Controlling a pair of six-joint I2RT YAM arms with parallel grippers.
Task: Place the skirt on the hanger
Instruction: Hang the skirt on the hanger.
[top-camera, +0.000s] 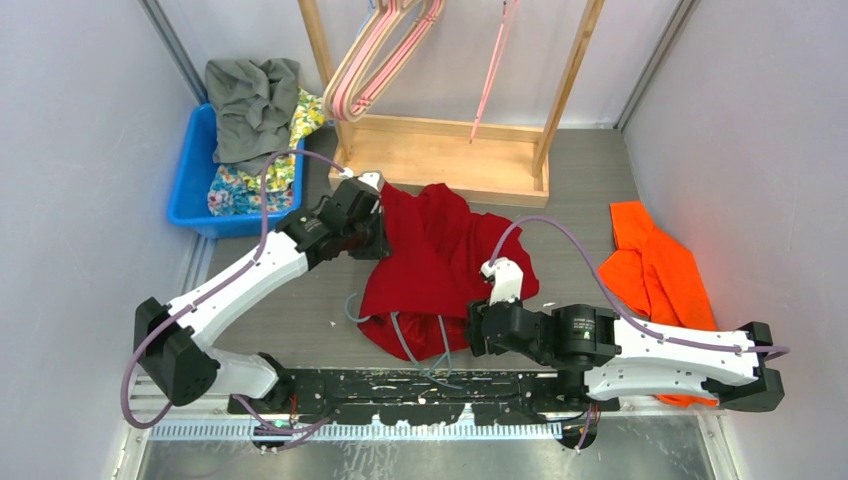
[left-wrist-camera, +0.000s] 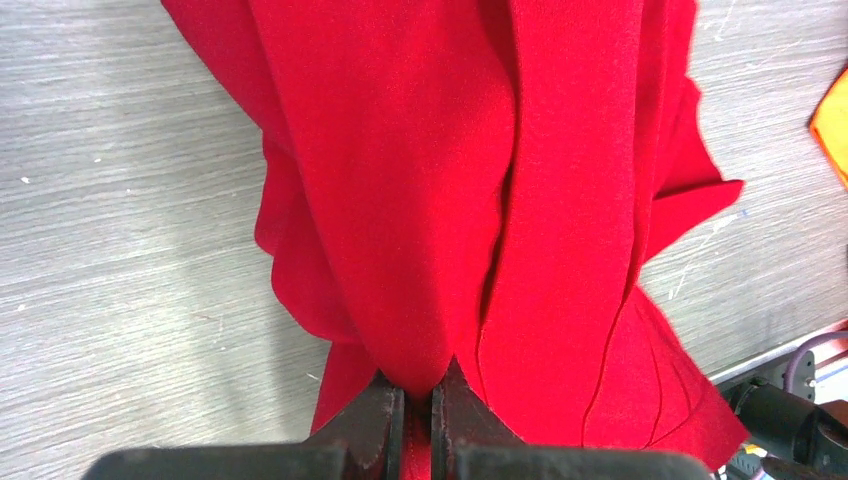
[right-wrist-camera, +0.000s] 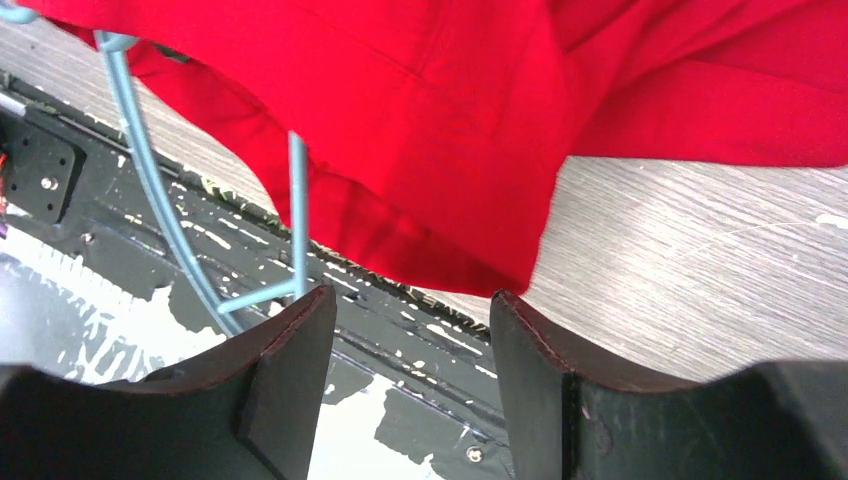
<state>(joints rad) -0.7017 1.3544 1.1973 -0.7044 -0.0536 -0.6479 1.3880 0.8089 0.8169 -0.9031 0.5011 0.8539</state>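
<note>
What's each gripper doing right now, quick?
Left gripper: closed on the red skirt.
Right gripper: open, holding nothing.

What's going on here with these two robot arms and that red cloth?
The two arms are trying to get a red skirt onto a grey hanger. The left gripper is shut on the skirt's far left edge. The right gripper is open at the near hem, holding nothing, beside the hanger, which lies partly under the cloth. The skirt is not yet hung.

Light: bright, even, diffuse from above.
Shadows: soft, faint on the table (top-camera: 300, 300).
Cast: reddish tint on right wall (top-camera: 740, 150).
Focus: overhead sharp; wrist close-ups possibly softer.
</note>
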